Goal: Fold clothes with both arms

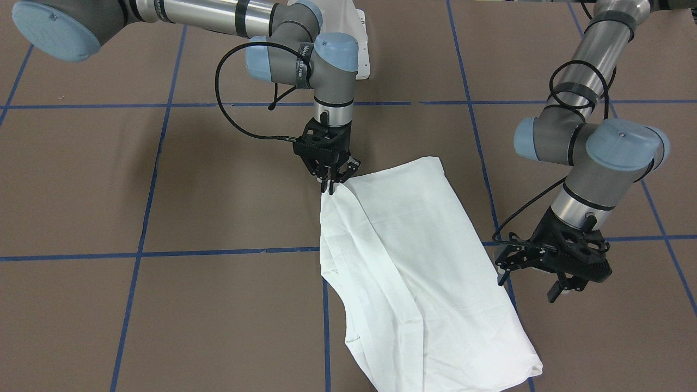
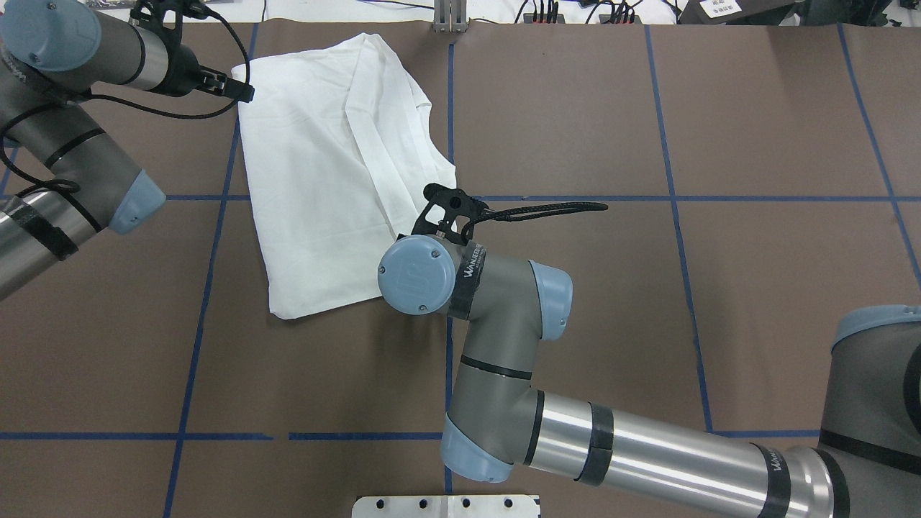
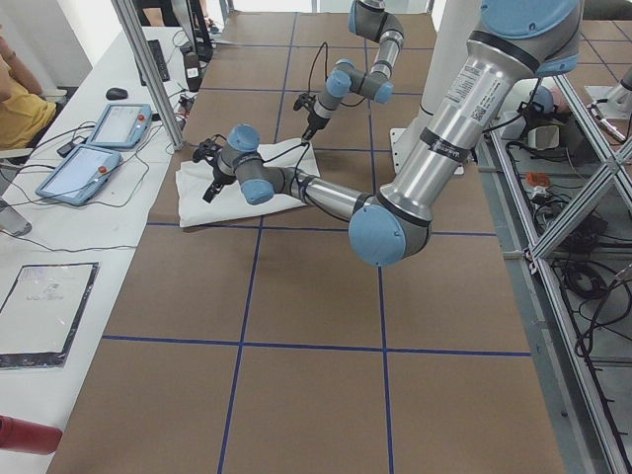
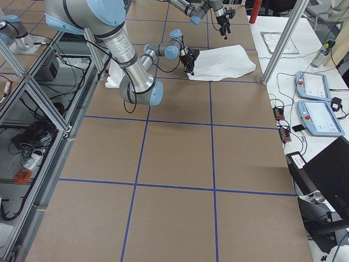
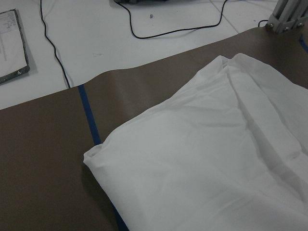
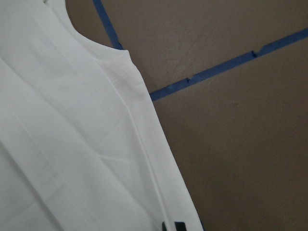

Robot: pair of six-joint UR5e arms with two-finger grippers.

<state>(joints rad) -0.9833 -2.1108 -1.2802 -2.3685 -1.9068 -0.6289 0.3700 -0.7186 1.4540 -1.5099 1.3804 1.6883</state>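
The shirt (image 1: 425, 261) lies on the table (image 1: 163, 190). The right tool (image 1: 333, 182) touches its robot-side corner. The left tool (image 1: 527, 286) is just beside its left edge.

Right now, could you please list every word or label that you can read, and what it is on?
"WAN…": on the black strap around the right arm; the rest is blurred.
White label beyond the table: too small to read.
The clothes: no text shows.
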